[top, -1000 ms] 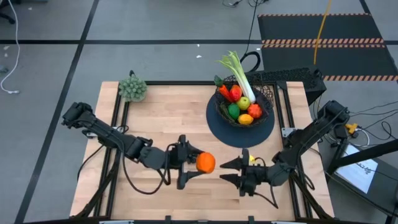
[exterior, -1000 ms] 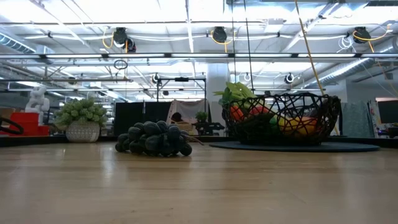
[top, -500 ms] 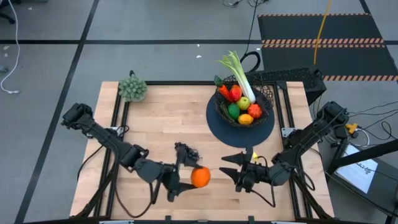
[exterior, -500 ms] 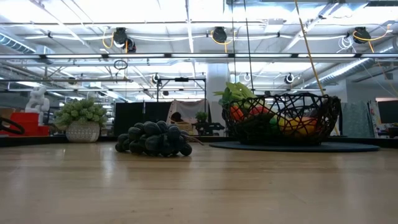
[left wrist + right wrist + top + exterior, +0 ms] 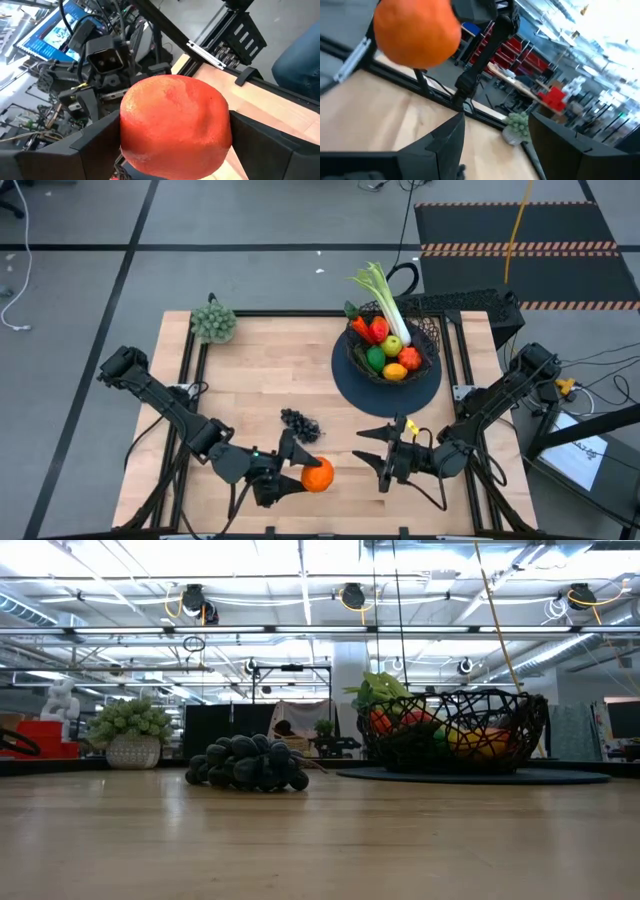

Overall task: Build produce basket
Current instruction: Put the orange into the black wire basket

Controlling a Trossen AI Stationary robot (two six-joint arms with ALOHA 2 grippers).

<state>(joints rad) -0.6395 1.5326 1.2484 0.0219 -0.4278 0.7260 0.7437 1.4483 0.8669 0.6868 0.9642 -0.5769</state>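
Note:
In the high view my left gripper (image 5: 303, 476) sits near the table's near edge, shut on the orange (image 5: 318, 477). My right gripper (image 5: 372, 451) is open, a short way to the orange's right, and points at it. The dark grapes (image 5: 298, 423) lie on the wood just beyond the orange, and also show in the low view as grapes (image 5: 250, 763). The black wire basket (image 5: 430, 340) stands on its dark disc at the far right. It holds the leek (image 5: 385, 292), tomato, apple, lime, lemon and other produce. My left gripper pinches the orange between its two fingers (image 5: 92, 147), one on each opposite side (image 5: 131, 131). The fingers come about level from the table's left. The orange is lifted clear of the table, and its free side faces my right gripper.
A grey-green bushy clump in a pale pot (image 5: 213, 322) stands at the table's far left corner. Black frame rails run along the table's edges. Bare wood lies between the grapes and the basket's disc (image 5: 350, 385).
My left gripper has carried the orange toward the near edge and slightly left, staying shut on it. That move uncovered the grapes, which were under the arm before. My right gripper stays open in about the same place.

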